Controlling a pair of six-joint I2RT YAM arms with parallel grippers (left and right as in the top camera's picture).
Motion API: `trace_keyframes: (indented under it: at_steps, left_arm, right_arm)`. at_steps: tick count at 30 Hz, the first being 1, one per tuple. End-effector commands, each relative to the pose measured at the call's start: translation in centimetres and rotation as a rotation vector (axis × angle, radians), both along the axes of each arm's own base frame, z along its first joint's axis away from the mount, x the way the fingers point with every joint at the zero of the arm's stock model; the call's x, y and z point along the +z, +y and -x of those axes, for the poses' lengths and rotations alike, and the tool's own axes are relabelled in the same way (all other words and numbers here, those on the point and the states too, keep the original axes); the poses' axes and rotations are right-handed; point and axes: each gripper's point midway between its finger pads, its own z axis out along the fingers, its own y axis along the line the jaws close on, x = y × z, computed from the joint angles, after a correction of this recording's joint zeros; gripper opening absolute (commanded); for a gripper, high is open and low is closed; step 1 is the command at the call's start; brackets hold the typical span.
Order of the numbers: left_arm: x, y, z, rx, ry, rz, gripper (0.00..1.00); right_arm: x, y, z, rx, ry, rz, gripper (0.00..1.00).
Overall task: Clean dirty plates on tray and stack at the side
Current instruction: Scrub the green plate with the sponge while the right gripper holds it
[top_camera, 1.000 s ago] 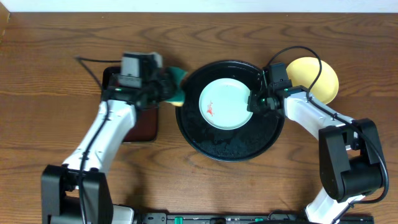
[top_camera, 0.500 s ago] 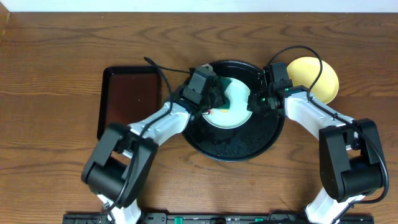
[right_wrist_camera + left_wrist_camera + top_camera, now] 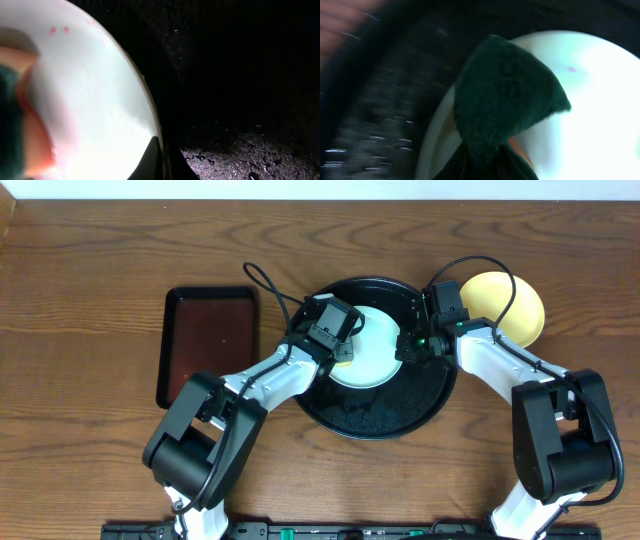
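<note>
A white plate (image 3: 375,350) lies on the large round black tray (image 3: 375,412). My left gripper (image 3: 343,348) is shut on a green sponge (image 3: 505,100) and presses it on the plate's left part. Small red smears show on the plate in the left wrist view (image 3: 571,69) and the right wrist view (image 3: 57,30). My right gripper (image 3: 405,348) is shut on the plate's right rim (image 3: 150,125), one finger above it and one below. A pale yellow plate (image 3: 515,305) lies on the table right of the tray, partly behind my right arm.
A small rectangular dark-brown tray (image 3: 205,340) lies on the wooden table left of the black tray. Cables loop over the black tray's back rim by both wrists.
My left arm has swung right from the brown tray with the sponge onto the white plate, covering its left part. My right gripper has stayed on the rim.
</note>
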Motion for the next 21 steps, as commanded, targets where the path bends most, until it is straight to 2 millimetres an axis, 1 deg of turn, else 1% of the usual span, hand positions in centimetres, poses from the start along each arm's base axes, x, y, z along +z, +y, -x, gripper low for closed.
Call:
trace_keyframes:
  at_steps: [1, 3, 4, 6, 7, 8, 9, 10, 12, 14, 16, 19, 21]
  left_arm:
    - [3.7, 7.2, -2.4, 0.148, -0.175, -0.302, 0.08]
    - [5.1, 7.0, -2.6, 0.152, -0.206, -0.276, 0.07]
    - [5.3, 6.5, -2.7, 0.14, -0.208, -0.25, 0.08]
    - [5.0, 4.7, -2.6, 0.082, -0.184, -0.162, 0.08]
    - [4.7, 3.2, -2.3, 0.031, -0.158, -0.091, 0.08]
    - [4.5, 0.8, -1.8, -0.051, -0.121, 0.02, 0.08]
    - [4.6, -0.8, -1.4, -0.105, -0.102, 0.093, 0.08]
    - [5.1, -3.4, -0.7, -0.192, -0.073, 0.221, 0.08]
    - [5.8, -5.5, 0.2, -0.241, -0.035, 0.342, 0.08]
    - [5.8, -6.1, 0.8, -0.237, 0.005, 0.395, 0.08]
    - [5.3, -6.1, 1.3, -0.216, 0.031, 0.403, 0.08]
    - [4.0, -6.0, 1.7, -0.199, 0.065, 0.4, 0.08]
    - [2.6, -6.1, 1.9, -0.195, 0.093, 0.387, 0.08]
  right_arm:
    - [-0.7, -1.4, 0.1, -0.036, 0.016, 0.068, 0.01]
    - [-0.7, -1.4, 0.1, -0.036, 0.016, 0.068, 0.01]
    - [-0.7, -1.4, 0.1, -0.036, 0.016, 0.068, 0.01]
    - [-0.7, -1.4, 0.1, -0.036, 0.016, 0.068, 0.01]
    - [-0.7, -1.4, 0.1, -0.036, 0.016, 0.068, 0.01]
    - [-0.7, -1.4, 0.1, -0.036, 0.016, 0.068, 0.01]
    - [-0.7, -1.4, 0.1, -0.036, 0.016, 0.068, 0.01]
    - [-0.7, -1.4, 0.1, -0.035, 0.016, 0.068, 0.01]
    - [-0.7, -1.4, 0.1, -0.035, 0.015, 0.068, 0.01]
    - [-0.7, -1.4, 0.1, -0.036, 0.015, 0.068, 0.01]
    - [-0.7, -1.4, 0.0, -0.036, 0.014, 0.067, 0.01]
    - [-0.7, -1.4, 0.0, -0.036, 0.014, 0.067, 0.01]
    - [-0.7, -1.4, 0.0, -0.035, 0.014, 0.067, 0.01]
